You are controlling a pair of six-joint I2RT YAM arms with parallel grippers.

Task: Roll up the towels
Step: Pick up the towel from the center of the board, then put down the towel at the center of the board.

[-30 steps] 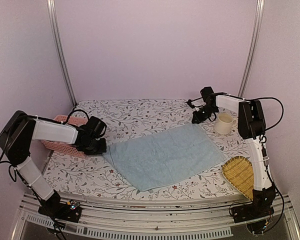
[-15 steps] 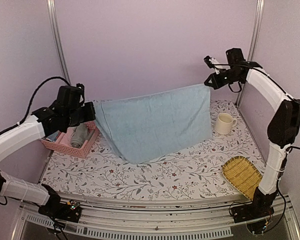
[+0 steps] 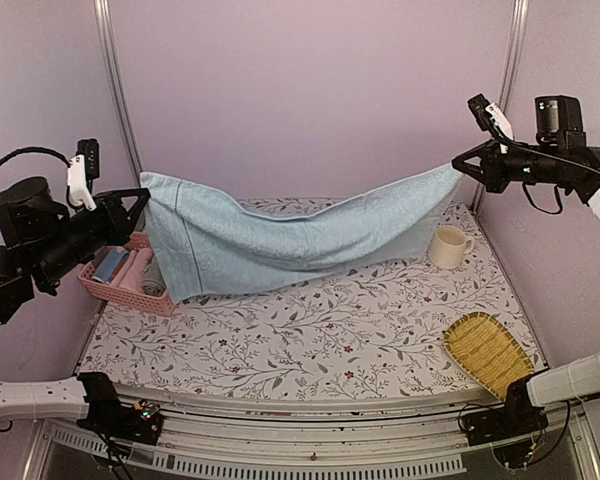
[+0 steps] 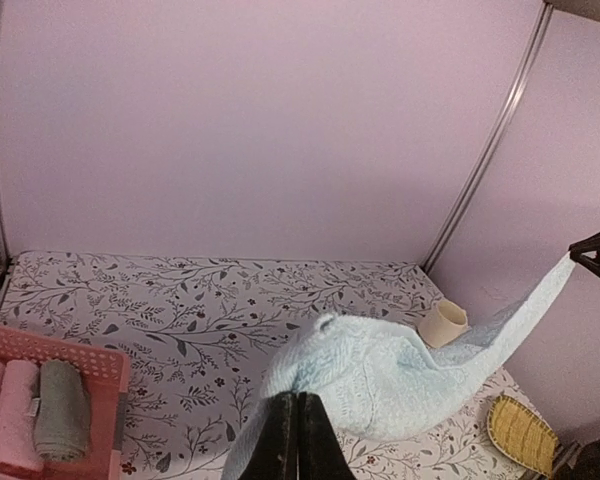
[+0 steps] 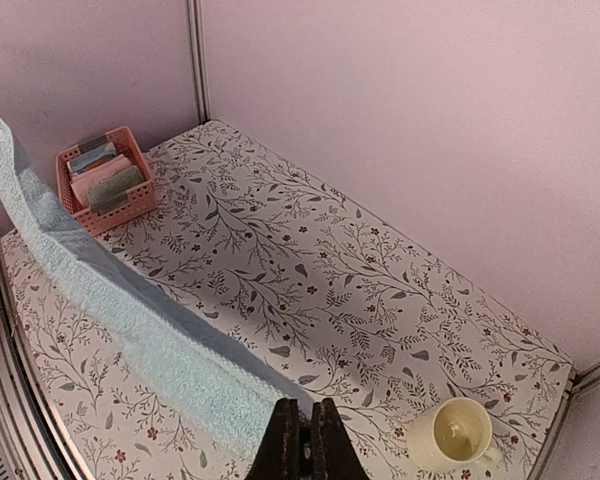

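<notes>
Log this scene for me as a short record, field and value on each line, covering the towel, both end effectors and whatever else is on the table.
towel: light blue towel, stretched in the air between both arms, sagging in the middle
left end effector: shut on one end of it
right end effector: shut on the other end
pink basket: far left of the table, rolled cloths inside
cream mug: far right, upright
woven tray: near right

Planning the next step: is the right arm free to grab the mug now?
Probably not: the right claw is shut on the towel, high above the mug; it must let go first.
</notes>
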